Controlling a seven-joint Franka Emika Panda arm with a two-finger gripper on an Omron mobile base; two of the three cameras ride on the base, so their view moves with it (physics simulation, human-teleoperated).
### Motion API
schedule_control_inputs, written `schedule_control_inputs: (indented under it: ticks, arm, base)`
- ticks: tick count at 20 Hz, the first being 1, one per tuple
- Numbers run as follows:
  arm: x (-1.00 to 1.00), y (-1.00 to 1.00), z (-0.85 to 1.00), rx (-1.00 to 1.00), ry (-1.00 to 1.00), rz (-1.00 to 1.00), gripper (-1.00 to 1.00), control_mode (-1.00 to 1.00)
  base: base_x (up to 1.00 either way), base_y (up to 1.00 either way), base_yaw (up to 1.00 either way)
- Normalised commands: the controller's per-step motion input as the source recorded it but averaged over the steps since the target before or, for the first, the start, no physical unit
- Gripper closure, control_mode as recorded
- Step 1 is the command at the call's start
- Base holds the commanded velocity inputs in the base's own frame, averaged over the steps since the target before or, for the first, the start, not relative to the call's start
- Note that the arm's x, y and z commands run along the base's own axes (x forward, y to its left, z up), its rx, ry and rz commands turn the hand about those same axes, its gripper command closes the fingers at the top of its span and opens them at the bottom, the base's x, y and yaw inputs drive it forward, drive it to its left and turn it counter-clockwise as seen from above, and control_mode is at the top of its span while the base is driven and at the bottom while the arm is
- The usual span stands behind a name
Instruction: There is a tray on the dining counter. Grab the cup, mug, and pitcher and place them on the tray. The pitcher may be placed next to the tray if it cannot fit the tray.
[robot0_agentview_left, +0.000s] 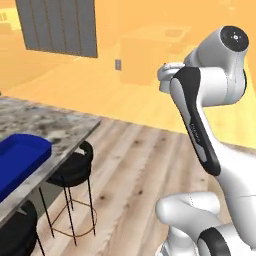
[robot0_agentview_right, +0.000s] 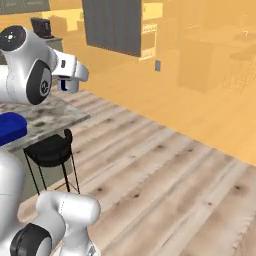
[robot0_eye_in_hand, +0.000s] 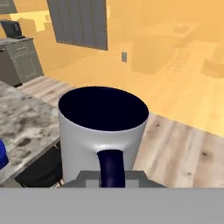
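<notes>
Marble counter (robot0_agentview_left: 45, 125) carries the tray (robot0_agentview_left: 20, 160) near its end. Gripper (robot0_agentview_right: 67, 80) seems closed on the mug (robot0_eye_in_hand: 103, 131) (fingers hidden), held beyond that end; a weak grip could drop it floorward.

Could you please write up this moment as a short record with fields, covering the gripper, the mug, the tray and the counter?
gripper: raised beyond the counter's corner, carrying the mug
mug: light grey, dark inside, upright, dark handle facing the hand camera
tray: bright blue, on the dining counter, visible part holds nothing
dining counter: speckled marble look
stools: black, round, below the counter edge
floor: light wood planks
</notes>
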Motion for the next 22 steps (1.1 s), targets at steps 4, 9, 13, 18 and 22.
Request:
schedule_control_inputs:
  ticks: [4,9,13,18,22]
  arm:
    - [0.0,0.0,0.0,0.0,0.0,0.0,1.0,1.0]
    - [0.0,0.0,0.0,0.0,0.0,0.0,1.0,1.0]
    - [0.0,0.0,0.0,0.0,0.0,0.0,1.0,1.0]
    - [0.0,0.0,0.0,0.0,0.0,0.0,1.0,1.0]
    - [0.0,0.0,0.0,0.0,0.0,0.0,1.0,1.0]
  base:
    - [0.75,-0.35,0.56]
    - [0.48,-0.07,0.67]
    - [0.39,-0.03,0.71]
    - [0.39,-0.12,0.71]
    - [0.48,-0.14,0.48]
